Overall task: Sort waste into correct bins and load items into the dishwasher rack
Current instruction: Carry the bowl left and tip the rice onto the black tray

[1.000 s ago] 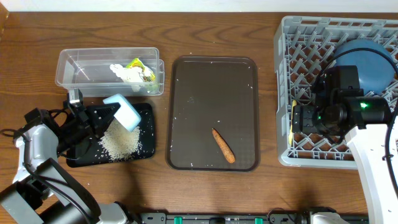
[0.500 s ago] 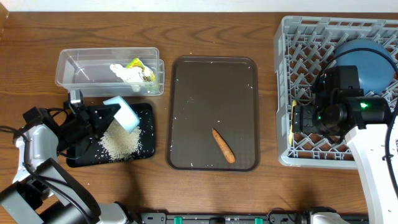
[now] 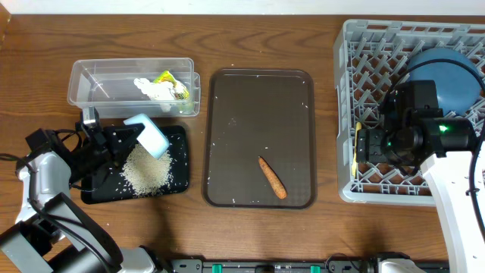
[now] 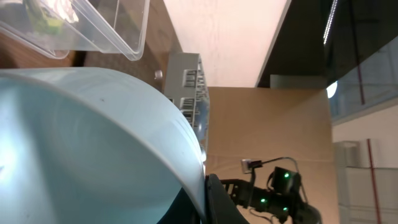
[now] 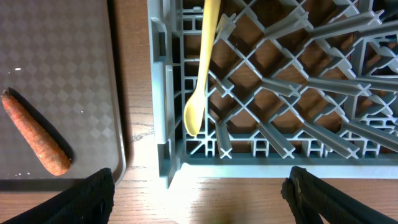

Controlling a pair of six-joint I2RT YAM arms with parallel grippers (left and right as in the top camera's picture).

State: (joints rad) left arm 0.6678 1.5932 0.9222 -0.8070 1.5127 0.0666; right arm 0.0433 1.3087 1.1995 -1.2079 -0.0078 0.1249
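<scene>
My left gripper (image 3: 130, 140) is shut on the rim of the light blue cup (image 3: 149, 136) and holds it tipped over the flat black tray (image 3: 176, 182), where a pile of white rice (image 3: 144, 174) lies. The cup fills the lower left of the left wrist view (image 4: 87, 149). The clear tub (image 3: 83, 83) holds the yellow-green wrapper (image 3: 171, 82) and white tissue (image 3: 148, 87). The orange carrot stick (image 3: 272, 177) lies on the brown serving tray (image 3: 258, 98), also in the right wrist view (image 5: 36, 133). My right gripper (image 5: 199, 193) is open at the grey rack's (image 3: 348, 114) front left corner. The yellow spoon (image 5: 200, 68) and blue plate (image 3: 447, 80) sit in the rack.
Scattered rice grains lie on the brown serving tray. The right arm's body (image 3: 413, 129) hangs over the rack's right half. Bare wooden table (image 3: 258, 38) runs along the back and front edges.
The left gripper has drawn the light blue cup slightly left and back over the black tray. The right arm has not moved.
</scene>
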